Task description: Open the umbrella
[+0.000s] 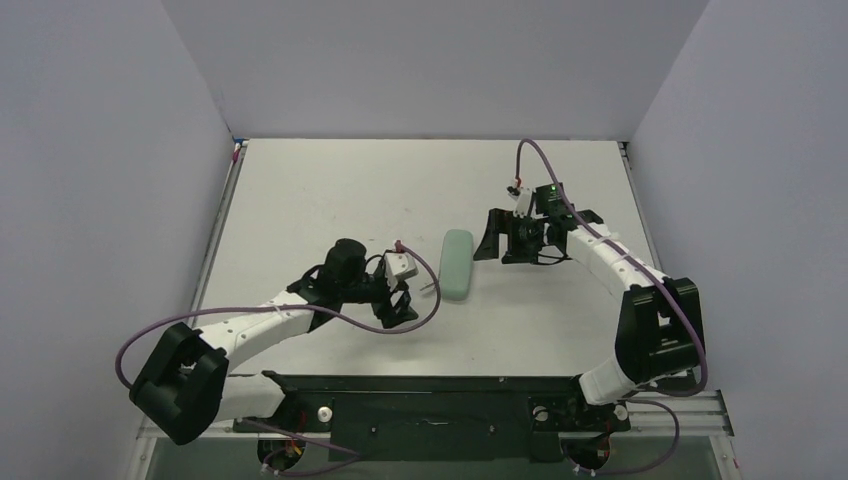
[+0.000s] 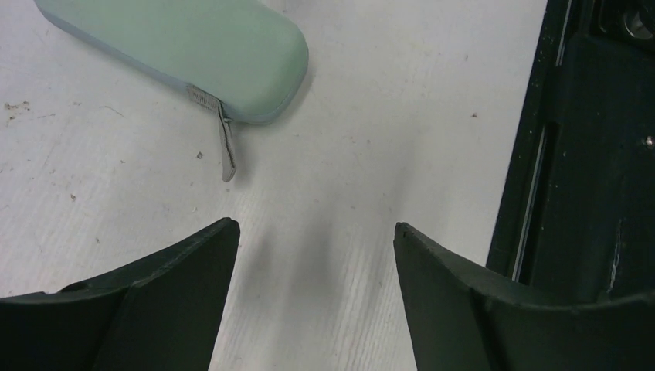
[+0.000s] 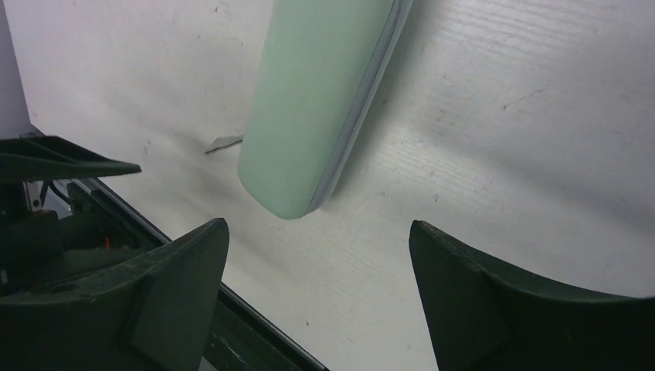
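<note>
No umbrella fabric, shaft or handle shows in any view. A pale mint-green oblong zip case lies shut on the white table between the arms. It also shows in the left wrist view with its grey zipper pull lying on the table, and in the right wrist view. My left gripper is open and empty, just left of the case's near end, with bare table between its fingers. My right gripper is open and empty, just right of the case's far end.
A black mounting rail runs along the table's near edge and shows in the left wrist view and the right wrist view. Grey walls close the table on the left, back and right.
</note>
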Motion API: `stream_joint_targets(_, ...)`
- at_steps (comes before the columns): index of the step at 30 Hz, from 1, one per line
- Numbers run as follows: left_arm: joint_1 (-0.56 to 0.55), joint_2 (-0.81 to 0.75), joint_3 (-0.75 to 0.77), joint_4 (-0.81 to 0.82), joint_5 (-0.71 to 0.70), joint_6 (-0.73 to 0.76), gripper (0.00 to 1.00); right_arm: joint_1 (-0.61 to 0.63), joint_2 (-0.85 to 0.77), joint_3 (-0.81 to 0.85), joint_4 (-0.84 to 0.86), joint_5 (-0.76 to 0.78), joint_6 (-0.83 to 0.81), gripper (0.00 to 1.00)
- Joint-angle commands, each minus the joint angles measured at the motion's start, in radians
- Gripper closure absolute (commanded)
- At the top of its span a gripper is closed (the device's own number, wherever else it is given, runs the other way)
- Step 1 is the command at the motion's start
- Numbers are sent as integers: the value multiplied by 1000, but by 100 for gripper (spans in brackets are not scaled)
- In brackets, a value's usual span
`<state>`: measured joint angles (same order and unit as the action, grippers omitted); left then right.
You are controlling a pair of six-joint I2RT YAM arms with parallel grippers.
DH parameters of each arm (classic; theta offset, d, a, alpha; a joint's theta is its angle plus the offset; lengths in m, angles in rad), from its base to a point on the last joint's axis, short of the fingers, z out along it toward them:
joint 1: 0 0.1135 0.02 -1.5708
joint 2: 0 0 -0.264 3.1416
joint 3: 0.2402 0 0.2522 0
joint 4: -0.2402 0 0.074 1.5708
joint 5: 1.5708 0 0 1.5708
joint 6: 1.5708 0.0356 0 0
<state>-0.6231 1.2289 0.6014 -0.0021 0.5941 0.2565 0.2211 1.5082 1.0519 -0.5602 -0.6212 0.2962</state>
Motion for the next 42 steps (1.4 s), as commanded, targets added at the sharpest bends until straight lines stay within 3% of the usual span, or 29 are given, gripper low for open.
stream_joint_targets(1,-29,67,-14,238,-38,-154,34,12,61,3,175,-24,111,19)
stream_joint_targets(5,-53,155,3,272,-4,-119,49,20,134,6,263,-27,176,21)
stream_joint_targets(9,-66,219,15,327,2,-113,57,41,192,7,345,-31,231,23)
stream_joint_targets(23,-89,386,-34,522,-187,-87,64,86,321,-28,485,-18,312,34)
stream_joint_targets(34,-96,459,-39,630,-157,-68,71,87,338,-90,504,-23,312,50)
stream_joint_targets(42,-102,520,-19,685,-168,-56,71,87,313,-153,493,-22,286,55)
